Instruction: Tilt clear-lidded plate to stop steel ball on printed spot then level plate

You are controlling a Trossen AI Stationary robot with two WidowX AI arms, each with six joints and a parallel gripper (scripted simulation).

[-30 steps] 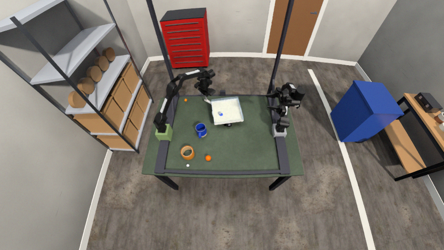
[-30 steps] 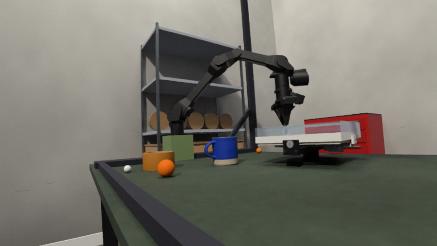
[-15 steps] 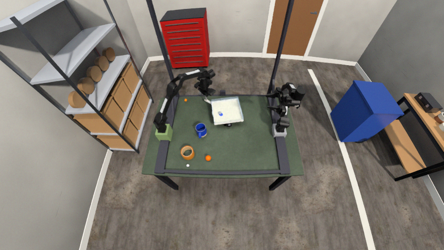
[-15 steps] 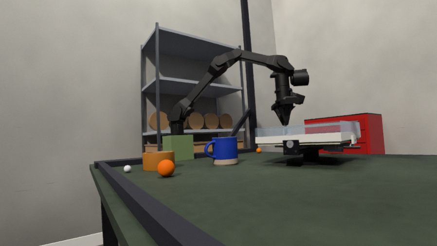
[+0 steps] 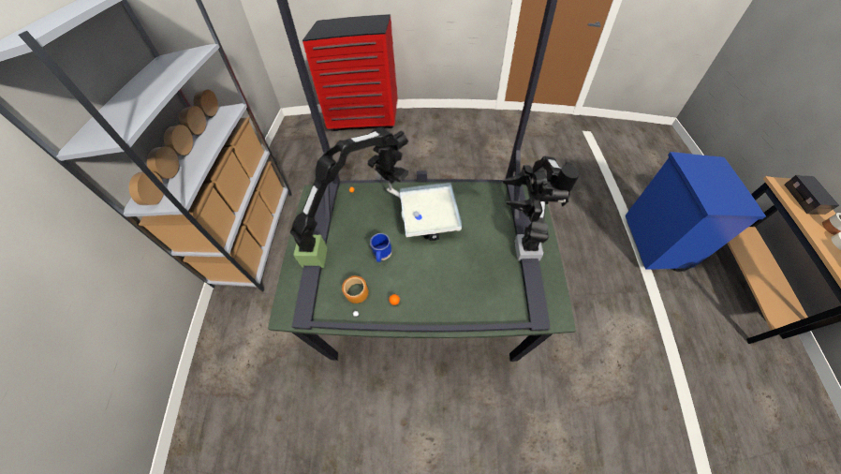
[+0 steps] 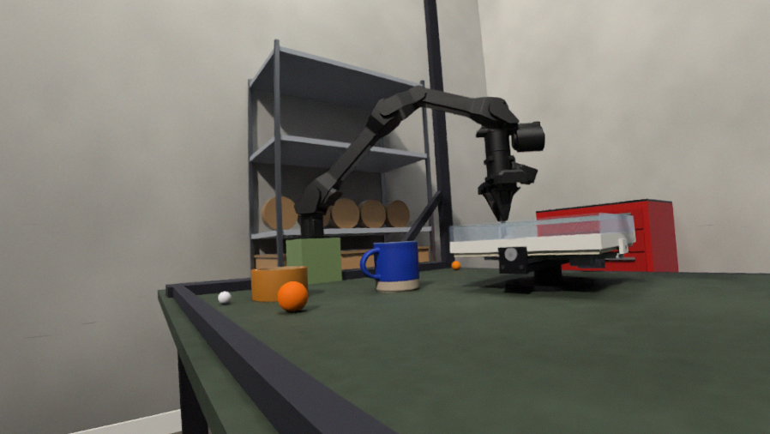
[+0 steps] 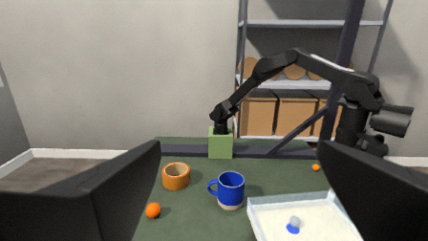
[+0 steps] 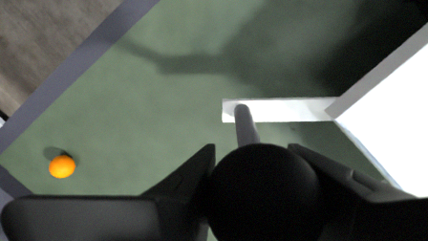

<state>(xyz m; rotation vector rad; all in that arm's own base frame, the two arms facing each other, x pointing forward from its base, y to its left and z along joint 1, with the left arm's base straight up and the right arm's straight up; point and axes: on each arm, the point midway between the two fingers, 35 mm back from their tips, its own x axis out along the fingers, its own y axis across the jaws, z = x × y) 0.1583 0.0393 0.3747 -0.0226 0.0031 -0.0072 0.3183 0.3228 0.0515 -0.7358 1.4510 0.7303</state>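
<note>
The clear-lidded white plate [image 5: 442, 229] [image 6: 538, 245] [image 7: 277, 199] [image 8: 401, 139] stands on a dark mount and looks near level; a slight tilt cannot be told. The steel ball [image 7: 294, 221] overlaps the edge of the blue printed spot [image 5: 418, 216] [image 7: 292, 230], on its far side in the left wrist view. My right gripper [image 6: 502, 219] [image 8: 250, 152] is shut on the black round knob [image 8: 263, 191] of the rod on the plate's side arm [image 8: 291, 110]. My left gripper [image 5: 509, 192] [image 7: 239, 148] is open and empty, off to the plate's side.
A blue mug [image 5: 380, 247] [image 6: 397, 264] [image 7: 231, 188] stands near the plate. An orange pot [image 5: 355, 289] [image 6: 279, 283] [image 7: 176, 176], orange balls [image 5: 394, 299] [image 8: 62, 166] and a white ball [image 5: 355, 314] [image 6: 225, 297] lie around. Dark frame bars [image 5: 420, 326] edge the table.
</note>
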